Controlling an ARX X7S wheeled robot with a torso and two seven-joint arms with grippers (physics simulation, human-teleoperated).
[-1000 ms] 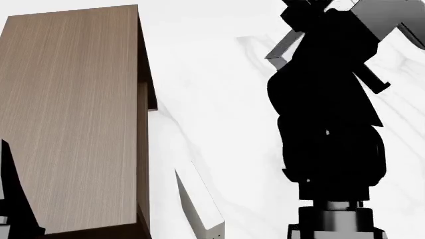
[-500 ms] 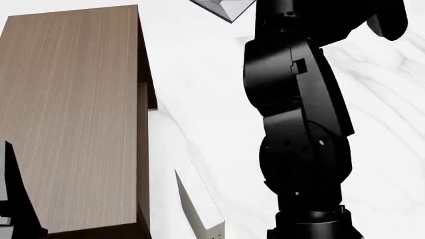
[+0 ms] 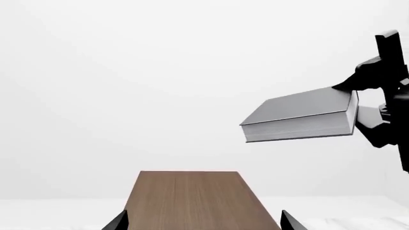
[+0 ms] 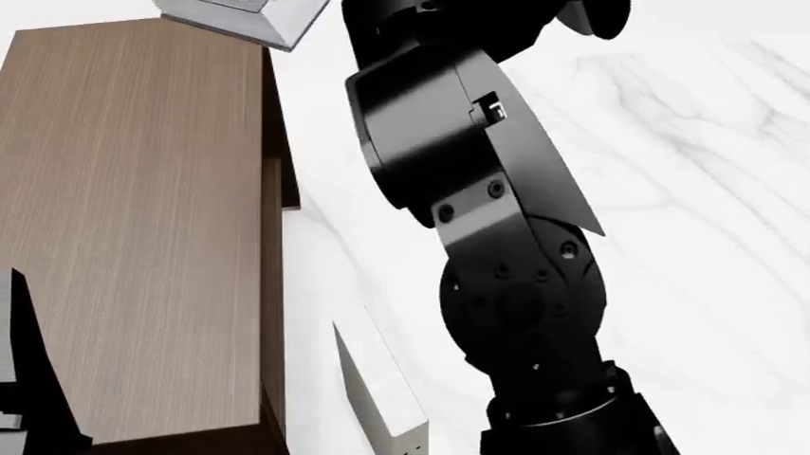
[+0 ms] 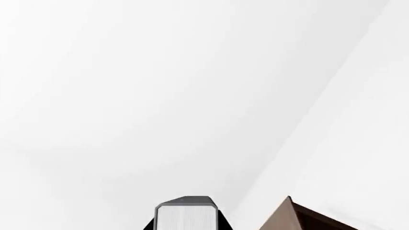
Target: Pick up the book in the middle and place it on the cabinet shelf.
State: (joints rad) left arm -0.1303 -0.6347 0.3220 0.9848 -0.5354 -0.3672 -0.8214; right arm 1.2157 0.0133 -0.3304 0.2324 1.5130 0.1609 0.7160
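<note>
The dark-grey book [image 3: 300, 115] with white page edges hangs level in the air, and my right gripper [image 3: 365, 101] is shut on one of its short ends. In the head view the book [image 4: 241, 17] shows at the top edge, over the far end of the cabinet shelf [image 4: 139, 227], whose top is light brown wood-grain. In the right wrist view the book [image 5: 185, 216] sits between the dark fingers [image 5: 223, 223]. My left gripper [image 3: 203, 225] is open over the cabinet shelf [image 3: 191, 201] with nothing between its fingers.
A pale book [image 4: 379, 393] lies on the white marble surface [image 4: 708, 237] just right of the cabinet. My black right arm [image 4: 494, 218] crosses the middle of the head view. A part of the left arm [image 4: 32, 379] shows at the lower left.
My right arm has swung to the left, carrying the book from the upper right to above the cabinet's far end. The left arm and the pale book have stayed put.
</note>
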